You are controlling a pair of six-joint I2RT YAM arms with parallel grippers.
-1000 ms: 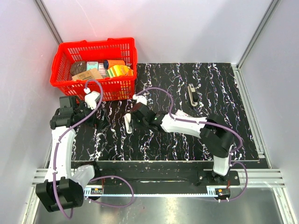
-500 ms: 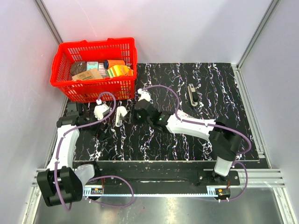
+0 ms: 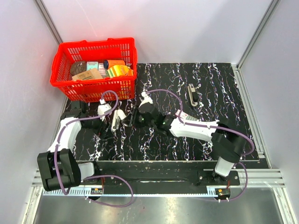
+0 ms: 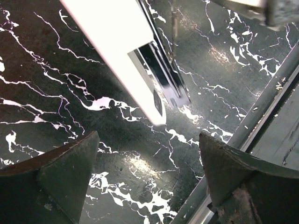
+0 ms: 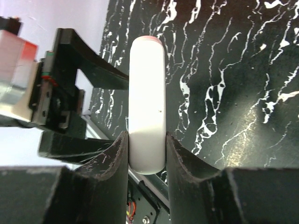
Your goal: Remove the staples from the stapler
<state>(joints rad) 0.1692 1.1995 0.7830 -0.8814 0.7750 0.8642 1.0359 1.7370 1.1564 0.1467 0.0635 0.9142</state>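
Reaching in from the near edge, the right gripper (image 5: pixel 146 140) has its fingers pinching a white oblong piece (image 5: pixel 147 93) over the black marbled tabletop (image 3: pixel 210 130). The left gripper (image 4: pixel 148 137) faces it with fingers (image 4: pixel 65 172) spread wide, and the piece's end, showing a silvery metal channel, is just ahead of them. Farther back and well to the right, another object (image 3: pixel 192 94) lies on the tabletop, apart from both grippers, and a filled red basket (image 3: pixel 93 91) stands at the far left.

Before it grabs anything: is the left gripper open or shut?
Open: the left gripper, in its wrist view, has fingers wide apart, gripping nothing.
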